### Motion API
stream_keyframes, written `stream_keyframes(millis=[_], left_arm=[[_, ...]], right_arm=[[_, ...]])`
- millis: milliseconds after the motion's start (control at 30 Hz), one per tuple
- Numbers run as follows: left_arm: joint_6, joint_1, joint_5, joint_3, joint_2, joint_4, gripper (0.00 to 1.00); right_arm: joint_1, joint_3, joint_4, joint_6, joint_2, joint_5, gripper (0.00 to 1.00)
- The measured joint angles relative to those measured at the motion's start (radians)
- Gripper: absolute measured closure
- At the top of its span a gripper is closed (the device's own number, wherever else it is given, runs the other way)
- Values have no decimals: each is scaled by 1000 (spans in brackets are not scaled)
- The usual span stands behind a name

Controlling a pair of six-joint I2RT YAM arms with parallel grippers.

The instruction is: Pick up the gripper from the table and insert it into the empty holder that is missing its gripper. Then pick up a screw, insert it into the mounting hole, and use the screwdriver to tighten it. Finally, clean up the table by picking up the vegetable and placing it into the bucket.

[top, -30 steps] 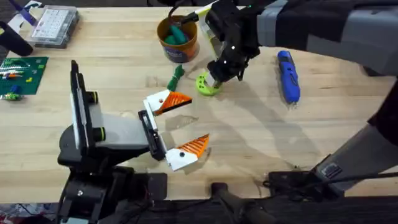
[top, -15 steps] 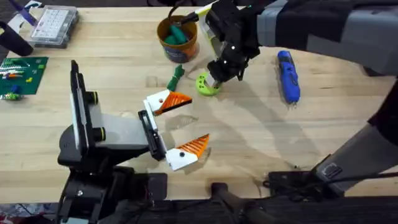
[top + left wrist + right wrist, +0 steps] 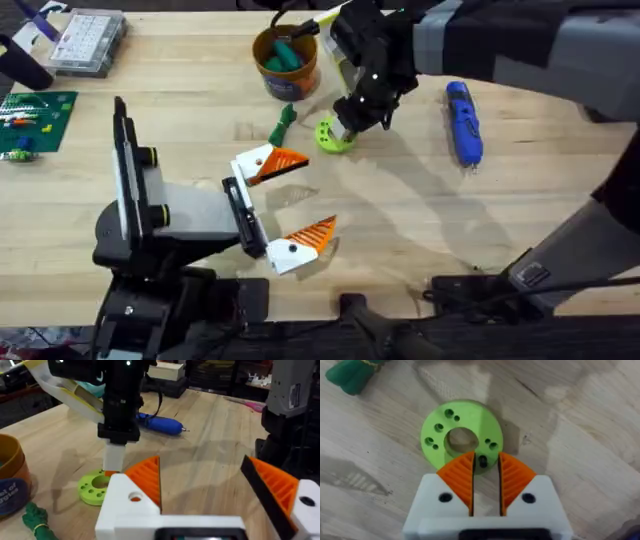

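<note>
Right fingers (image 3: 485,477) stand part open around a small dark screw (image 3: 483,461) over the green ring (image 3: 461,437) (left fingers (image 3: 200,490) spread); close, then lift straight, gently.

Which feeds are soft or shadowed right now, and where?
Overhead: the right arm looms large and blurred, casting a diagonal shadow beside the screwdriver. Left wrist: near fingers soft. Right wrist: lime-green ring sharp; the dark-green vegetable blurs at the edge.

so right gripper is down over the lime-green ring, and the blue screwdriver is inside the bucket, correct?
Not quite. The right gripper is down over the lime-green ring, but the blue screwdriver lies flat on the table, on the far side of that arm from the bucket. The overhead view shows it.
</note>
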Motion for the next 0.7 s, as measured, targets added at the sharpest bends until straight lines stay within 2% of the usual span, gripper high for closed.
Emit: stream_keyframes(millis=[400,467,700], left_arm=[[0,0,0,0,0,0,16],[0,0,0,0,0,0,16],[0,0,0,0,0,0,16]], right_arm=[[0,4,-1,3,0,4,916],[0,5,0,3,0,2,980],[0,5,3,3,0,0,994]])
